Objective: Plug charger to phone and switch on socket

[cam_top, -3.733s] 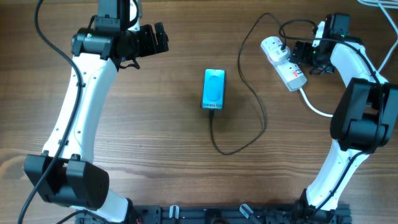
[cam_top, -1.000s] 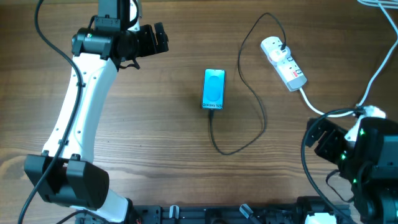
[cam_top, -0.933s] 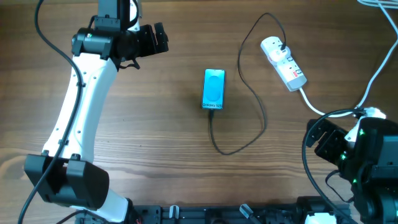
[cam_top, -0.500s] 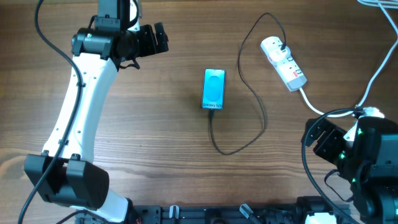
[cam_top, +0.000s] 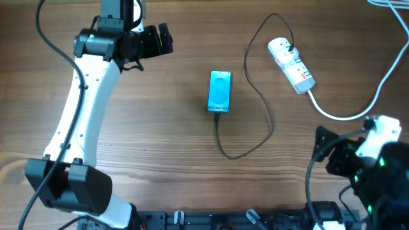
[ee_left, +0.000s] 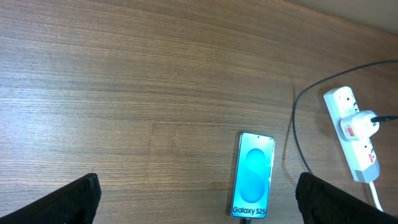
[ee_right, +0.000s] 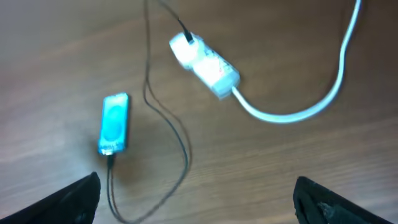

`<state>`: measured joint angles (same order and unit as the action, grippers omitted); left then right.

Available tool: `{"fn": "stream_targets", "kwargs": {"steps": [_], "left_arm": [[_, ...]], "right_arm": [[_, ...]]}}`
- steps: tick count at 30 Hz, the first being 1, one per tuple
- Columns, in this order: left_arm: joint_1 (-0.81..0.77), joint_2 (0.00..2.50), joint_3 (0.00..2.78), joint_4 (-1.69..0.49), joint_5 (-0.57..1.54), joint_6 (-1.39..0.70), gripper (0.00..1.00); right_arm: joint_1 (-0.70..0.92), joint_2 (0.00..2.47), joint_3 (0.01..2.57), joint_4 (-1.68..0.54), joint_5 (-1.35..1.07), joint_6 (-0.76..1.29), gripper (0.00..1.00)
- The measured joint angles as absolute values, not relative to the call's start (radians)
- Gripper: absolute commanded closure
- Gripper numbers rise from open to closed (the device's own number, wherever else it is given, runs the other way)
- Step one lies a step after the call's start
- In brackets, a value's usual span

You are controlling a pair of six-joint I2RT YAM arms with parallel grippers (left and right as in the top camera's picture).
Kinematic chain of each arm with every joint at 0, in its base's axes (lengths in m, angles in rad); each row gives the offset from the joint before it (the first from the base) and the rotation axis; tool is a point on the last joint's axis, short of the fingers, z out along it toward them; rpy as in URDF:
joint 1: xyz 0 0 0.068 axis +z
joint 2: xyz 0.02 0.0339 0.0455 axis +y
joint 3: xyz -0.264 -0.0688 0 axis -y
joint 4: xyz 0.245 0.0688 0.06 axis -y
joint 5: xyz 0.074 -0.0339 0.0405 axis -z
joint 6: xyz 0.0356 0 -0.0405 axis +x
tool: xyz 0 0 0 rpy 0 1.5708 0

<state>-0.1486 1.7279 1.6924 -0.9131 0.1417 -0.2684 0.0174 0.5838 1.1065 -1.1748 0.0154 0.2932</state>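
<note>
- The phone (cam_top: 219, 91) lies screen-up near the middle of the tabletop (cam_top: 160, 140), its "Galaxy S25" end turned toward the robot's base.
- The charger (cam_top: 268, 121) is seen to meet that end of the phone. Its thin black cable loops out beside the phone and rises to the socket (cam_top: 292, 64), which lies well apart from the phone on the robot's right.
- The connector tip is judged to be seated in the phone, though the joint itself is too small to be confirmed.
- A white plug is shown standing in the socket at the end turned away from its thick white cord (cam_top: 332, 112).
- Red switch marks are visible on the socket, but it cannot be told from these views whether a switch has been pressed on.
- The left gripper (cam_top: 166, 39) is held well away from the phone on the robot's left. Its jaws are spread wide and nothing is held between them.
- The right gripper (cam_top: 321, 152) is drawn in near the robot's base, well apart from the phone. It too is spread wide and carries nothing.
- The plugging step is therefore judged complete; only the switching is left unverified.
</note>
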Motion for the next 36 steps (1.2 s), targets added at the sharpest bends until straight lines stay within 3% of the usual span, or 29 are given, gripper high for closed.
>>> {"fn": "stream_targets", "kwargs": {"steps": [4, 10, 21, 36], "left_arm": [[-0.149, 1.728, 1.692, -0.912, 0.142, -0.268, 0.0], [-0.149, 1.728, 1.692, -0.913, 0.139, -0.268, 0.0], [-0.149, 1.728, 1.692, -0.913, 0.139, -0.268, 0.0], [-0.149, 1.728, 1.692, -0.913, 0.139, -0.268, 0.0]], "right_arm": [[0.017, 0.437, 1.037, -1.09, 0.014, 0.242, 0.0], [0.017, 0.231, 0.677, -0.81, -0.009, 0.228, 0.0], [0.017, 0.108, 0.226, -0.234, -0.146, 0.218, 0.0], [0.017, 0.018, 0.022, 0.049, -0.161, 0.177, 0.0]]}}
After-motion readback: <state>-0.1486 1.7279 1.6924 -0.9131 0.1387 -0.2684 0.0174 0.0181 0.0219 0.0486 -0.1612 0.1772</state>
